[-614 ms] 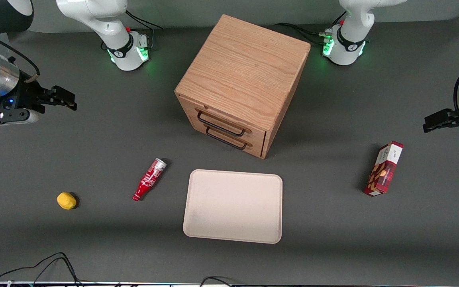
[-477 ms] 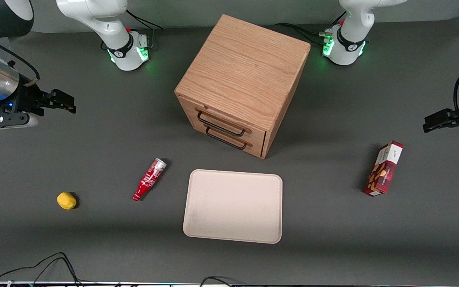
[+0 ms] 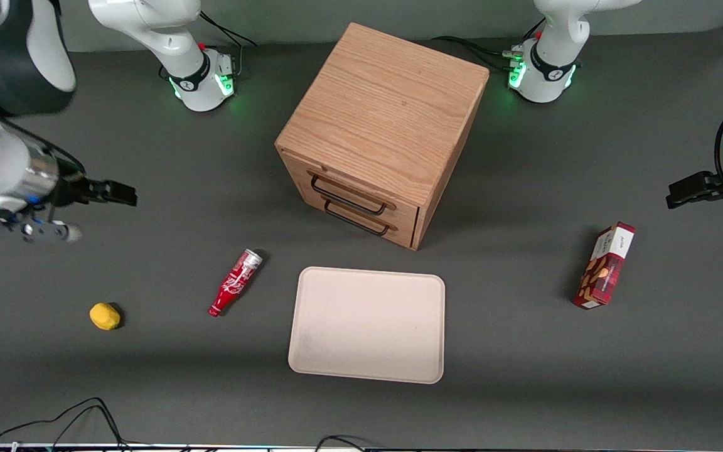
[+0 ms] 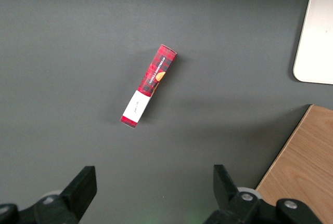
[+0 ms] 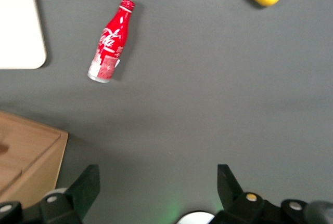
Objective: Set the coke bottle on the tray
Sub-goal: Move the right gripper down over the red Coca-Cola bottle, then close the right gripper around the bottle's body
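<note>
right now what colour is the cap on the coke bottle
Red, like the body of the coke bottle; the right wrist view shows it best. The claw hovers apart from it.

The tray (image 3: 368, 324) lies on the table (image 3: 524, 376) in front of the cabinet (image 3: 381, 132), nearer the camera. The bottle (image 3: 235, 282) lies beside the tray toward the working arm's end, the lemon (image 3: 105, 316) farther that way. The gripper (image 3: 124, 194), fingers spread, hangs farther from the camera than the bottle; the box (image 3: 605, 265) lies toward the parked arm's end.
</note>
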Robot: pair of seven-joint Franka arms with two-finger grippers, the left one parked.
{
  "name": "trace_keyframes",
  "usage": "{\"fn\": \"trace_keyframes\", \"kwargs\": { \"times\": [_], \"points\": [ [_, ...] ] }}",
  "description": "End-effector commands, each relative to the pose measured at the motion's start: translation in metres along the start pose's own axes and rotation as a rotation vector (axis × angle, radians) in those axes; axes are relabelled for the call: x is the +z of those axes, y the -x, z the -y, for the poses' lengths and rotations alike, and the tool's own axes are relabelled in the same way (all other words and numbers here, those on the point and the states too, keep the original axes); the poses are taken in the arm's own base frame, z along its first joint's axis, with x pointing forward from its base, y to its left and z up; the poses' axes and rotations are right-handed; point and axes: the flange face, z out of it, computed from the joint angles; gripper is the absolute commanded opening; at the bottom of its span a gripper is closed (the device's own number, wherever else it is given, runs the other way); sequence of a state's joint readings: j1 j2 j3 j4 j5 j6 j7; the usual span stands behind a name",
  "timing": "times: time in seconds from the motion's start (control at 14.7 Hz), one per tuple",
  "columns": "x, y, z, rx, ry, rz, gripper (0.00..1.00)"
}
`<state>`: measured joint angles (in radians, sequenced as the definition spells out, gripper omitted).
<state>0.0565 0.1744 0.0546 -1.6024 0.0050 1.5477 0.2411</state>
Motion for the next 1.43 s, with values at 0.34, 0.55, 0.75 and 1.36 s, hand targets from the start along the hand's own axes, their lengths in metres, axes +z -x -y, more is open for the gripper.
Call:
{"fn": "trace_keyframes", "kwargs": {
  "times": [0.34,0.55,0.75,1.36],
  "points": [
    [0.151,-0.050,0.071,0.255,-0.035,-0.106,1.00],
    [0.199,-0.061,0.079,0.364,-0.069,-0.151,1.00],
    [0.239,-0.068,0.103,0.405,-0.059,-0.181,1.00],
    [0.289,-0.085,0.108,0.521,-0.088,-0.216,1.00]
  ]
}}
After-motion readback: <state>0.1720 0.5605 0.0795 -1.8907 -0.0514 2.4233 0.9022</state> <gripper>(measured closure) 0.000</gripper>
